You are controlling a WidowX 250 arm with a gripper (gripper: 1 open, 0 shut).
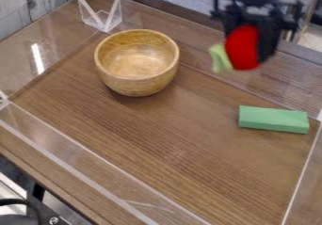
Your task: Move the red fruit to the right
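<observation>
The gripper (244,24) had its fingers closed about the red fruit (242,52), partly open by no more than the fruit's width, and held it up over the counter (151,139) near the far edge, toward the far right corner. The fruit hung tilted, its green leafy end toward the left, and looked clear of the surface. The bowl (137,62) sat well to its left, nearer the far left corner, and the green block (273,120) lay by the right edge, nearer the camera than the fruit.

The grasp and the lift were done, and the fruit was already on the right half of the counter, so most of the job seemed behind it. What was left was to lower the fruit onto the wood, let go and back away. The block wanted some care: set down too near it, the fruit might have landed against it.
</observation>
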